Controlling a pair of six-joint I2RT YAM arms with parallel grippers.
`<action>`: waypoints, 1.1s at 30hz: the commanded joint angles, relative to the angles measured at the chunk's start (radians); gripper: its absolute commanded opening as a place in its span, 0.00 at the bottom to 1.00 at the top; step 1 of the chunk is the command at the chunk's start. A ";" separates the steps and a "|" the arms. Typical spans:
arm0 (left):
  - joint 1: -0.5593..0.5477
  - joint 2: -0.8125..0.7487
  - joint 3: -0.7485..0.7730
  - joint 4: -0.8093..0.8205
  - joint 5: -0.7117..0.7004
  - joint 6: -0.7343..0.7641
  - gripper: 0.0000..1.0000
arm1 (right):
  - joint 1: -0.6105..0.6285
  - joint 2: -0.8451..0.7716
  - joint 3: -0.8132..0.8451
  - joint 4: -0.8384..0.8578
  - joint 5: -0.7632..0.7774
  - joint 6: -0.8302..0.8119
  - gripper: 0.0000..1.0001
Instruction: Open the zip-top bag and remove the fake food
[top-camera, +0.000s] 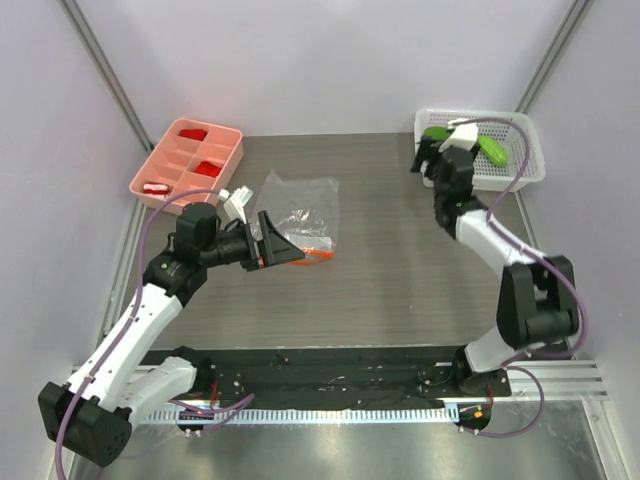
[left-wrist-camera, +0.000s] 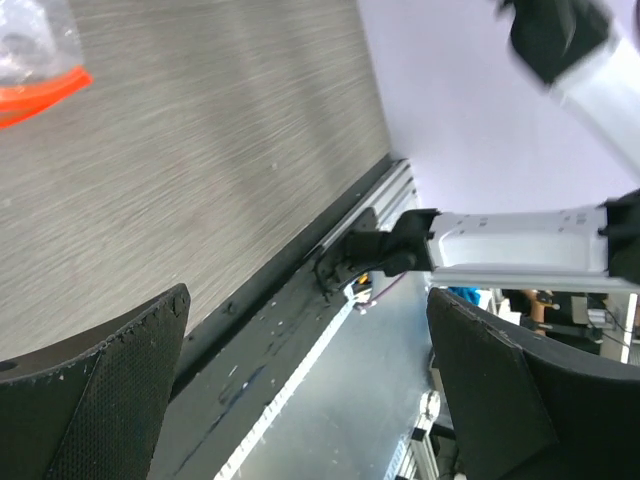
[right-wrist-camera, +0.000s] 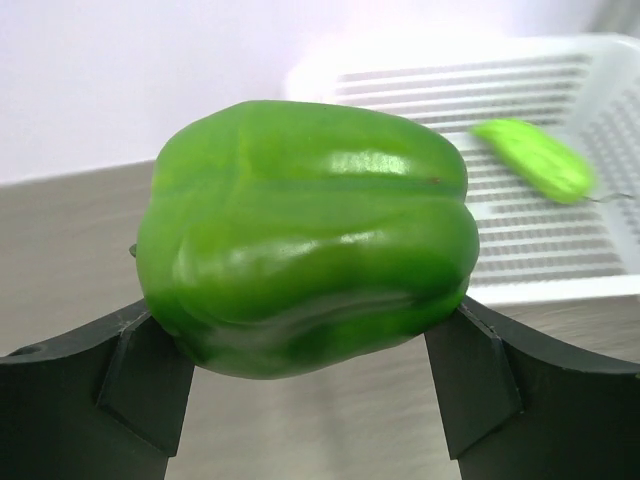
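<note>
The left pincer (top-camera: 283, 243) stood spread as wide as it goes, with nothing between its fingers. The clear, crinkly plastic zip-top bag (top-camera: 300, 208) lay on the grey wood-grain counter (top-camera: 400, 270) just beyond its tips, with the orange-red zip strip (top-camera: 316, 252) on the nearest edge. In the wrist view the bag sat up and to the left of the fingers, outside the gap. A closing move from there would likely have caught air or only nudged the light film, sliding it across the smooth counter. Whether any food remained inside could not be told. The right pincer (top-camera: 437, 145) was clamped on the stubby, glossy green plastic bell pepper (right-wrist-camera: 305, 235), gripping its rounded flanks, so the pepper sat squarely between the fingers. The white plastic mesh basket (top-camera: 520, 165) lay ahead and to the right of that pincer, with a light green oblong piece (right-wrist-camera: 535, 160) resting inside it. The pepper seemed to hang about over the basket's near rim. Let go there, it could have struck the rim and rolled off onto the counter. Its slick, curved sides could also have squirted out of so wide a hold.
</note>
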 joint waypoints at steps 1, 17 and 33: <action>0.002 -0.049 0.016 -0.088 -0.038 0.059 1.00 | -0.186 0.178 0.214 -0.064 0.046 0.069 0.55; -0.003 -0.112 -0.142 -0.043 -0.047 0.041 1.00 | -0.310 0.602 0.618 -0.336 0.155 0.086 0.99; -0.116 -0.112 -0.209 0.055 -0.234 -0.043 1.00 | -0.096 0.254 0.493 -0.583 0.100 0.232 1.00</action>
